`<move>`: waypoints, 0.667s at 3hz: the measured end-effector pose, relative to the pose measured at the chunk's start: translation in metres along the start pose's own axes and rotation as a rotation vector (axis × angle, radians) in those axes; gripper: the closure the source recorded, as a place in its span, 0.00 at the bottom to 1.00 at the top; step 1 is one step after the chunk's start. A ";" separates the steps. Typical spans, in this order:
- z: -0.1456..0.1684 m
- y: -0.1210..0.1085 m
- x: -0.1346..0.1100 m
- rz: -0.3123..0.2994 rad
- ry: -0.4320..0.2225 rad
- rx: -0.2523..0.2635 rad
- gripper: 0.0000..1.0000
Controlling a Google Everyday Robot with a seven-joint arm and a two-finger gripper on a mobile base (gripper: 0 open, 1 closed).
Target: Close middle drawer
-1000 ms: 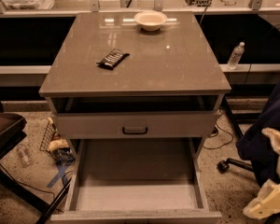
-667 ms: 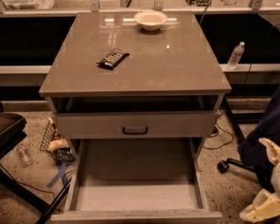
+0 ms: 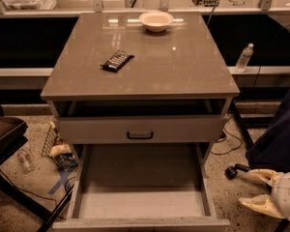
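The middle drawer is a long shallow grey tray pulled far out of the grey cabinet. Its low front runs along the bottom edge of the view and its handle is hidden. Above it, a taller-fronted drawer with a black bar handle stands slightly out. My gripper is cream-white and sits low at the right, beside the middle drawer's right front corner and apart from it. Its two fingers are spread and hold nothing.
On the cabinet top lie a white bowl and a dark snack bar. A water bottle stands at the right. A dark chair with a caster is at the right, a dark chair at the left, with floor clutter and cables.
My gripper has shifted down and to the left at the lower right, and both fingers now show. The drawers have not moved.
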State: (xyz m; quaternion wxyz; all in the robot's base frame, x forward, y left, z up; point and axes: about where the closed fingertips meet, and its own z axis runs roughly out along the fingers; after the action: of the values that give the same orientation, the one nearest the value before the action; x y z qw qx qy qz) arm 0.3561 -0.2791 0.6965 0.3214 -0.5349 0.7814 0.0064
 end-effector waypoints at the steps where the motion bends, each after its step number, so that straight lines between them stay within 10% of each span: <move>1: 0.002 0.002 -0.001 -0.002 -0.001 -0.001 0.80; 2: 0.013 0.014 0.004 0.007 -0.008 -0.007 1.00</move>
State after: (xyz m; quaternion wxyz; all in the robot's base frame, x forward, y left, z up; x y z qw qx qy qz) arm 0.3492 -0.2721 0.6794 0.3225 -0.5335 0.7818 0.0125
